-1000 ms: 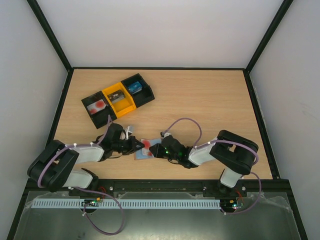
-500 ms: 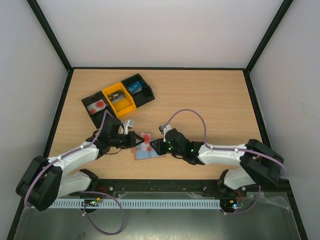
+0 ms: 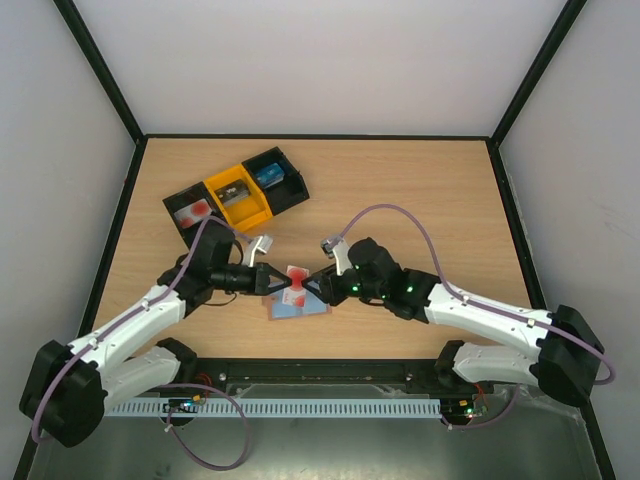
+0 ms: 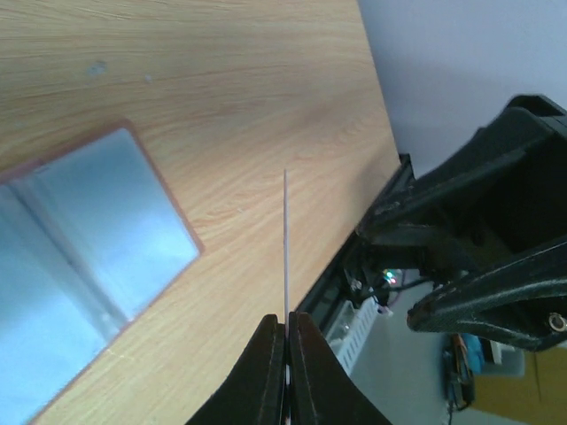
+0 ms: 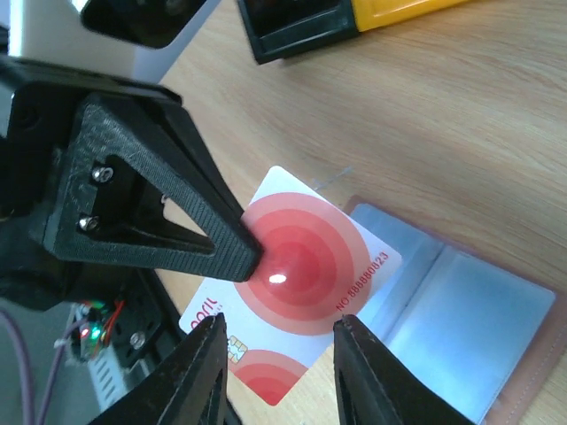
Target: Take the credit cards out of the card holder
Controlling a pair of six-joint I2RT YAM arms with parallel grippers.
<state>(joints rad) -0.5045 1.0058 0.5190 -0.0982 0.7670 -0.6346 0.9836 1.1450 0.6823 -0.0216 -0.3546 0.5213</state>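
Note:
A white credit card with red rings hangs well above the table, and my left gripper is shut on it. In the left wrist view the card shows edge-on as a thin pale line. In the top view the card sits between the left gripper and the right gripper. My right gripper is open, its fingers apart in front of the card's lower half. The light blue card holder lies open and flat on the table just beyond the card, and both panels look bare.
A black-and-yellow three-section tray stands at the back left with cards in its sections. Its corner shows at the top of the right wrist view. The table's near edge and a black rail run close in front of the holder.
Both arms have lifted their grippers higher over the table. The right gripper's jaws have widened and now stand apart at the card. The left gripper stays shut on the card.

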